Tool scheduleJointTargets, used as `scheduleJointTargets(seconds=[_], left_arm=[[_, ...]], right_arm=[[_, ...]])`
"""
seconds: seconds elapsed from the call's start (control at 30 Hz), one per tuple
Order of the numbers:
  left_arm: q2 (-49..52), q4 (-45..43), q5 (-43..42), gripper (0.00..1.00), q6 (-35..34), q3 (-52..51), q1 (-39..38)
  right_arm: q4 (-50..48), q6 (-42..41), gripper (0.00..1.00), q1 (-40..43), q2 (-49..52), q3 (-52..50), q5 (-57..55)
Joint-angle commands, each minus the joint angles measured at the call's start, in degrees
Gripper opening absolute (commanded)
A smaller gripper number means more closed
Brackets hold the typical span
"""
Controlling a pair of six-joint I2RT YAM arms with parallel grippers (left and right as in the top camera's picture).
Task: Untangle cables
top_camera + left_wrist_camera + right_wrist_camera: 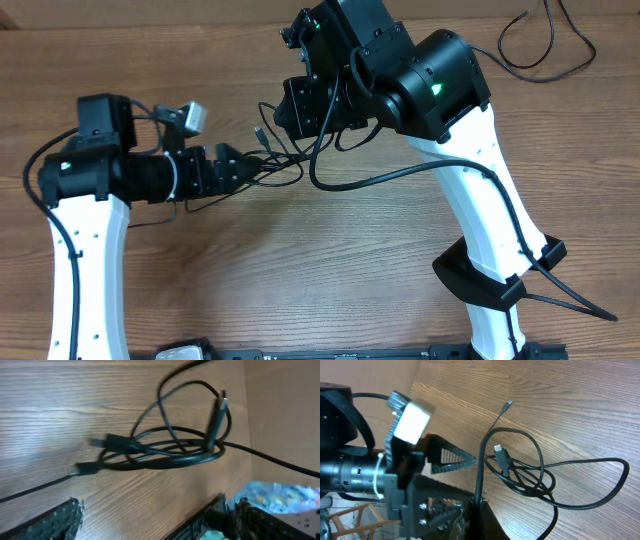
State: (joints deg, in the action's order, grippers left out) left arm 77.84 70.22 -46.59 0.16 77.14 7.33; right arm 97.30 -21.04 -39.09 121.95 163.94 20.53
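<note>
Fingers [55, 520] of the left gripper [150, 512] gaping apart and empty, just short of the black cables [165, 455] hanging knotted above the wooden table [50, 405], right gripper [481, 512] pinching one strand of them.

- The black cables [165, 455] hang in one knotted bundle above the wooden desk [60, 400], with several thin strands looped over each other (how many separate cords there are is unclear).
- A long plug [216, 417] with a metal tip stands tilted up out of the knot. A blocky plug [117, 442] and a smaller plug [85, 467] hang at the opposite side.
- A wide loop [615, 467] hangs off the bundle above the desk.
- One strand [481, 475] runs straight up, pinched in the right gripper [481, 510].
</note>
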Motion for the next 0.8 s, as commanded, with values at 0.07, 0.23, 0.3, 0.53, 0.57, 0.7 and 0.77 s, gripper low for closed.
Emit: scheduleJointTargets(seconds=[0.07,0.23,0.3,0.53,0.57,0.7,0.77], left_arm=[[0.15,-4.35,3.72,0.89,-7.10,-0.17,-2.49],[0.24,-7.26,7.45,0.85,-7.08,-0.17,-2.64],[0.44,-7.23,10.62,0.82,-7.04,-0.17,-2.67],[0.63,-6.86,21.46,0.87,-3.17,-0.17,-4.94],[0.63,-6.84,21.51,0.88,-2.49,-0.17,-5.53],[0.63,-6.88,21.51,0.91,0.22,-0.17,-7.52],[0.63,-7.13,21.53,0.90,1.18,-0.17,-8.50]], right_arm=[[-0.26,-0.22,0.04,-0.04,-2.58,1.44,0.79],[-0.26,-0.20,0.04,-0.04,-2.58,1.46,0.76],[-0.26,-0.20,0.04,-0.04,-2.58,1.44,0.76],[-0.26,-0.20,0.05,-0.04,-2.58,1.44,0.76],[-0.26,-0.20,0.05,-0.04,-2.58,1.44,0.76],[-0.26,-0.17,0.07,-0.04,-2.58,1.44,0.74],[-0.26,-0.17,0.07,-0.04,-2.58,1.44,0.74]])
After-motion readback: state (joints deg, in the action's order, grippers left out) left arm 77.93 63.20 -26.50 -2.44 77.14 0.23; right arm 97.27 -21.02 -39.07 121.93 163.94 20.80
